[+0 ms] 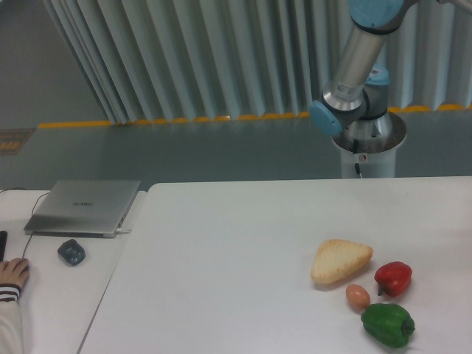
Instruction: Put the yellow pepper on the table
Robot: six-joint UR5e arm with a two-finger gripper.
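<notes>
The yellow pepper is out of view. The large white table (236,243) fills the lower part of the camera view. Only the lower links and base of the arm (354,88) show at the upper right, behind the table's far edge. The gripper is outside the frame, beyond its right edge.
At the table's right front lie a wedge of bread (339,260), a brown egg (358,296), a red pepper (393,278) and a green pepper (387,324). On the smaller desk at left sit a closed laptop (82,207), a dark mouse (71,252) and a person's hand (12,274).
</notes>
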